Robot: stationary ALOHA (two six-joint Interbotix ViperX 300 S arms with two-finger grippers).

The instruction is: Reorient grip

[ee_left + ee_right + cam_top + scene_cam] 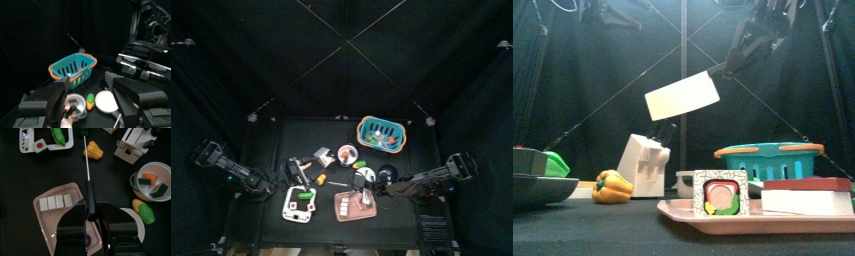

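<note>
Right gripper [89, 218] jaws clamping handle of knife [87, 178], holding it aloft above counter [331, 135], long axis running straight out from jaws. Left gripper [90, 92] jaws gaping wide, empty, facing teal basket [72, 67]; likely receiving.

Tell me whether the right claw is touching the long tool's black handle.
Touching. The right wrist view shows the right claw clamped on the black handle, which runs straight between its jaws.
</note>
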